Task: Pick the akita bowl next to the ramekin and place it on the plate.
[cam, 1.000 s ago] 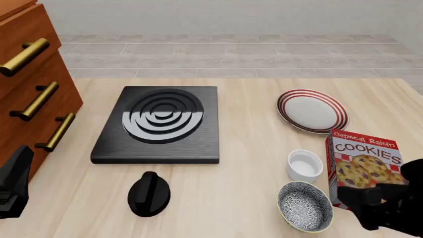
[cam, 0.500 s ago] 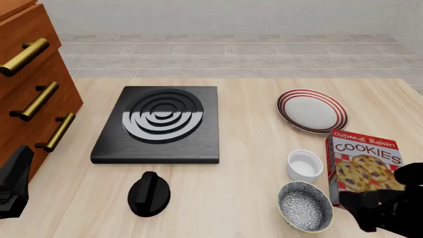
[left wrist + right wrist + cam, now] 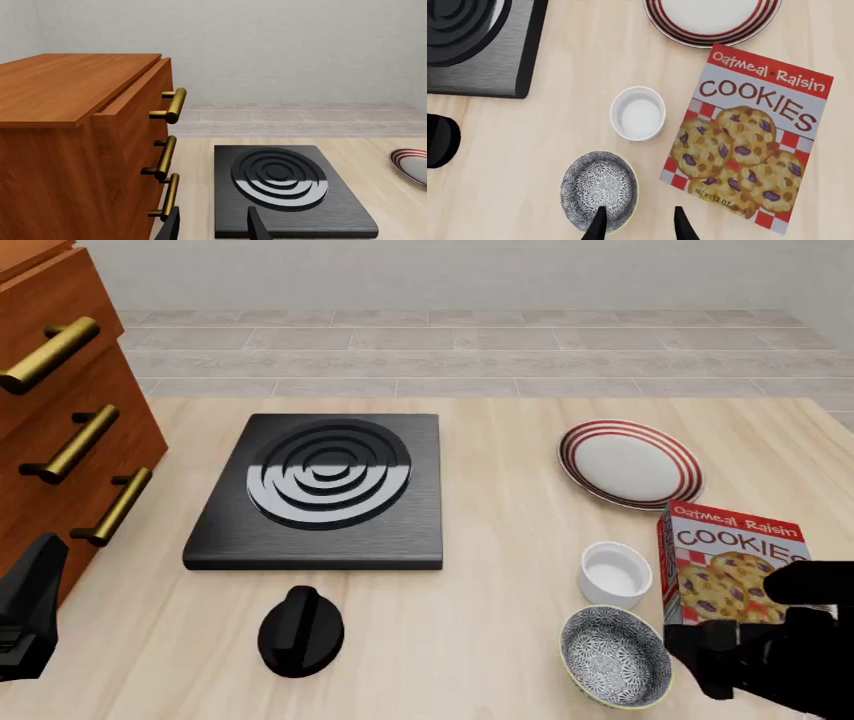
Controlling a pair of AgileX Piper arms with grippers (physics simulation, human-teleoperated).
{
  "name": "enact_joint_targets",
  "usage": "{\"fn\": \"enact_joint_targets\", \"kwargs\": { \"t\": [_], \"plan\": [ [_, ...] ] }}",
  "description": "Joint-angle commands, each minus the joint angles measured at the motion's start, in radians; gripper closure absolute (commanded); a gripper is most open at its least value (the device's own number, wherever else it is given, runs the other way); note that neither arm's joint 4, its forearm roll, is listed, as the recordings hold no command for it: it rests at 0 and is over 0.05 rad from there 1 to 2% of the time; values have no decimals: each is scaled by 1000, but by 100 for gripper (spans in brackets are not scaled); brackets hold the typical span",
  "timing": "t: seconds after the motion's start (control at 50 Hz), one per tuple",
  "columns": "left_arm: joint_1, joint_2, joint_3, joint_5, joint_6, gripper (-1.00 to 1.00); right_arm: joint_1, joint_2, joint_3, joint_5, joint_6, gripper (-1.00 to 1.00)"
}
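The akita bowl (image 3: 615,656) sits on the table (image 3: 494,590) near its front right, just in front of the ramekin (image 3: 615,573) and just left of the flat-lying cookie box (image 3: 731,576). The plate (image 3: 630,462) lies farther back, beyond the ramekin and box, well apart from the bowl. Nothing rests on the plate yet.

The right gripper (image 3: 637,225) hangs above the bowl's right side. In the right wrist view its 2 fingertips stand apart, one over the patterned inside near the rim, the other outside over bare wood between bowl and box. It holds nothing. This looks like the approach for a rim pinch.

To do this step well, the gripper should come straight down so the bowl's wall passes between the 2 fingers, one inside and one outside. The gap to the cookie box is narrow, so the outer finger needs to stay clear of the box, or it may push it. Closing too high on the rim could tip the bowl; a deeper bite on the wall should hold better. Lifting clear of the ramekin before swinging back toward the plate would avoid a knock.

The left gripper (image 3: 212,227) waits by the wooden drawers (image 3: 80,150), near the stove burner (image 3: 287,190), its jaws apart and empty.
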Motion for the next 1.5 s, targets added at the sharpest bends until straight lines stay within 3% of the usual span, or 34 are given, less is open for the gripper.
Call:
{"fn": "enact_joint_targets", "kwargs": {
  "t": [0.02, 0.72, 0.8, 1.5],
  "plan": [
    [0, 0, 0, 0, 0, -100, 28, 61, -9, -51, 39, -100],
    [0, 0, 0, 0, 0, -100, 93, 207, 34, -203, 95, -100],
    [0, 0, 0, 0, 0, -100, 115, 244, 48, -239, 120, -100],
    [0, 0, 0, 0, 0, -100, 125, 280, 63, -275, 139, -100]
  ]
}}
